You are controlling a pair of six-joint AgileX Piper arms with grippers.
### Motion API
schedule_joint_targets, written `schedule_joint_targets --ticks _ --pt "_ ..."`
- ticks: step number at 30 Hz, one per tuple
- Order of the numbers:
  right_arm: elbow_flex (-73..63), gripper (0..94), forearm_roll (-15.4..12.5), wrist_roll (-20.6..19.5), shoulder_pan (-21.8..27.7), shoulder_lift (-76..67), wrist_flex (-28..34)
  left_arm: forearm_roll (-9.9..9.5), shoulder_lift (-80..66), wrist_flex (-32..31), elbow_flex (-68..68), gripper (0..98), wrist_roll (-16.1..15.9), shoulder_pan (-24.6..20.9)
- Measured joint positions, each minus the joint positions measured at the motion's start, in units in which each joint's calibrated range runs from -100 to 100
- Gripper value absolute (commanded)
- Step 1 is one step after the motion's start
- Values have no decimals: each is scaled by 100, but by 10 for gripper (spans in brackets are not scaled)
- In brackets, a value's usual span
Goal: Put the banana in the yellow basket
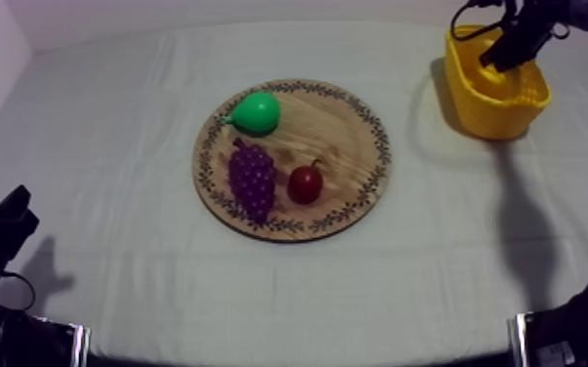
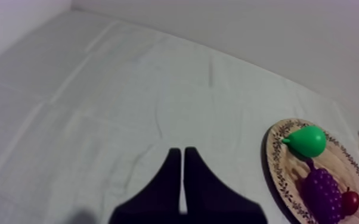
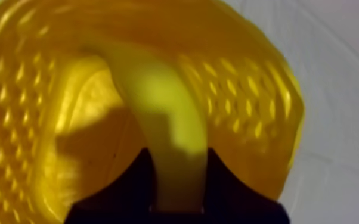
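My right gripper (image 3: 179, 170) is pinching the curved yellow toy banana (image 3: 158, 101) by one end, with its two black fingers (image 3: 135, 184) closed against either side of the fruit. The rest of the banana runs out ahead of the jaws and arches over the inside of the yellow perforated plastic basket (image 3: 250, 101), whose lattice walls rise all round beyond the fingertips. I cannot tell whether the banana's far end touches the basket floor. In the top view that gripper sits at the basket's mouth, with the basket directly beneath the jaws. My left gripper (image 2: 183, 173) has its fingers pressed together into a narrow wedge with nothing between them, low over the bare grey-white cloth (image 2: 98, 107). Ahead of those jaws, off to the basket's side and well apart from them, lies the round wooden board (image 2: 279, 167) with its patterned rim. It carries a green toy pear (image 2: 306, 140), a purple bunch of grapes (image 2: 321, 190) and a small red fruit (image 2: 349, 202) just beside the grapes.
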Motion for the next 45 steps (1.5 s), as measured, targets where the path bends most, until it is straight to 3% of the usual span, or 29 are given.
schedule_joint_targets --ticks 8,13,19,26,31,33,35,38,45 --pt "464 411 30 -200 4 -297 -101 0 0 0 0 1 0 0" --pt "673 409 57 -278 25 -494 -136 0 0 0 0 1 0 0" --pt "1010 333 123 -372 49 -698 -251 0 0 0 0 1 0 0" --pt "1456 119 211 -573 81 -1215 -531 0 0 0 0 1 0 0" --pt "1946 25 575 -1108 173 -1898 -822 0 0 0 0 1 0 0" --pt "2154 15 591 -1376 225 -2224 -910 0 0 0 0 1 0 0" --pt "2408 10 490 -1597 277 -2626 -1082 0 0 0 0 1 0 0" --pt "2902 7 109 -1776 286 -3262 -1308 0 0 0 0 1 0 0" --pt "4444 5 -410 -1837 37 -5096 -1723 0 0 0 0 1 0 0"
